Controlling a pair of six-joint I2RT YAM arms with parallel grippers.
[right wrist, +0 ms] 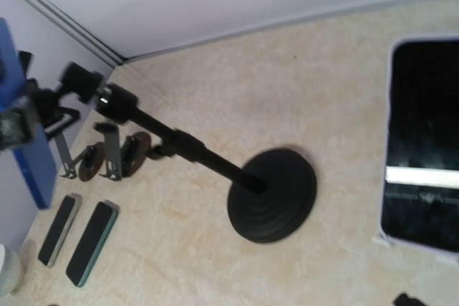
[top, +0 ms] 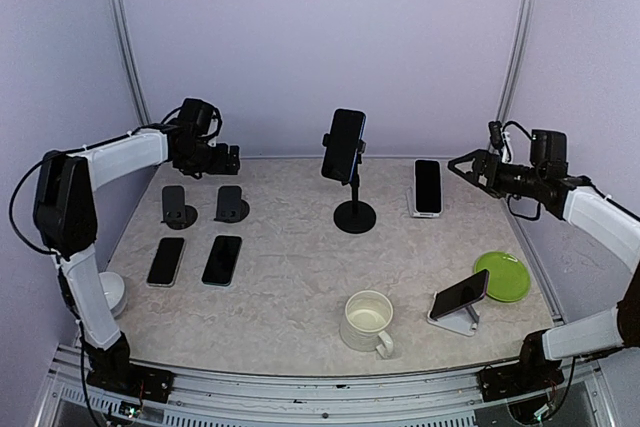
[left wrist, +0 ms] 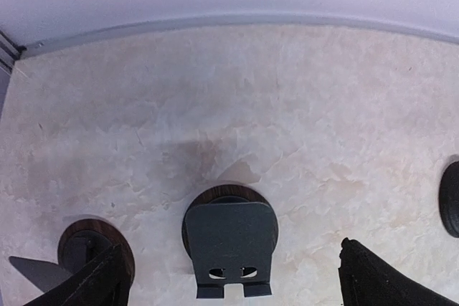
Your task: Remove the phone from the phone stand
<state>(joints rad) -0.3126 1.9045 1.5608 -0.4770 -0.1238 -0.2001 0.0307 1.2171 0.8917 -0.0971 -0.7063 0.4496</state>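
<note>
black glass showed on the high phone (top: 343, 144), which was clipped at the top of the tall black stand (top: 354, 215) in the middle of the worktop (top: 290, 297). the back phone (top: 428, 186) leaned on the back white stand (top: 427, 214) to the right of it. the front phone (top: 459, 294) leaned on the front white stand (top: 455, 324) near the right front edge.

two small black stands, the left small stand (top: 178, 207) and the right small stand (top: 231, 204), held nothing. just in front of them the first flat phone (top: 166, 261) and the second flat phone (top: 222, 260) lay side by side on the worktop.

the left hand (top: 230, 158) hung in the air over the small stands. it was released, its fingers (left wrist: 97, 284) spread wide with the right small stand between them in the left wrist view, and it touched nothing.

the right hand (top: 462, 169) hung at the back right, near the back phone. it was released too and held nothing.

a cream mug (top: 368, 321) stood near the front, and a green plate (top: 502, 276) lay beside the front phone.
</note>
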